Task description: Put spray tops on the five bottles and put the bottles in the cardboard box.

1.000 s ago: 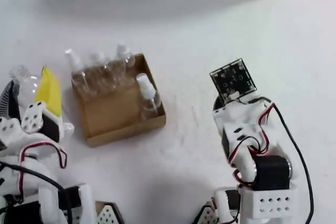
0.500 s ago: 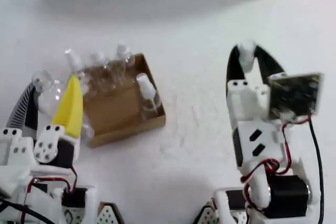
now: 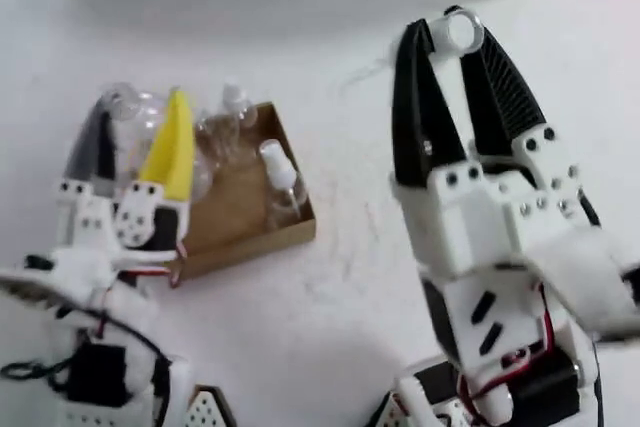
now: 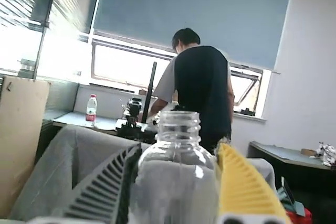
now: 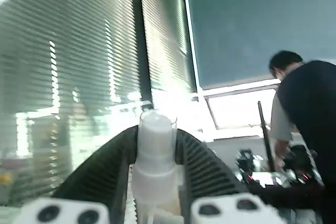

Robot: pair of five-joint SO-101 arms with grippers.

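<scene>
My left fingers (image 3: 172,142) grip an uncapped clear bottle (image 4: 178,129) by its body above the cardboard box's (image 3: 250,240) left rim, toward the bench's (image 3: 330,47) left edge. It looks empty, light, slick and easily dented, so a gentle squeeze suits. Its long axis follows my fingers, open neck past the tips, while my right fingers (image 3: 418,97) pinch the small stiff spray top (image 5: 154,156) near the bench's far edge, cap end outward.
</scene>
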